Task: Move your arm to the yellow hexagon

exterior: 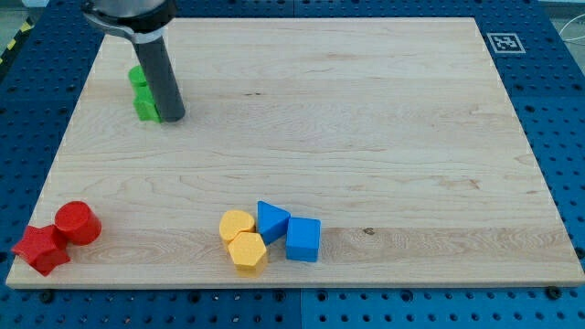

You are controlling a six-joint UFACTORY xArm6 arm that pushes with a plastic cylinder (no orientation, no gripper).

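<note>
The yellow hexagon [247, 252] lies near the view's bottom, just left of centre, touching a second yellow block [237, 225] above it. My tip [174, 118] is at the view's upper left, far from the hexagon, right beside a green block [144, 93] that the rod partly hides. A blue triangular block [271, 220] and a blue cube [303, 239] sit just to the right of the yellow pair.
A red cylinder [77, 223] and a red star-like block [40, 249] sit at the board's bottom left corner. The wooden board [366, 137] lies on a blue perforated table. A marker tag [505, 42] is at the board's top right corner.
</note>
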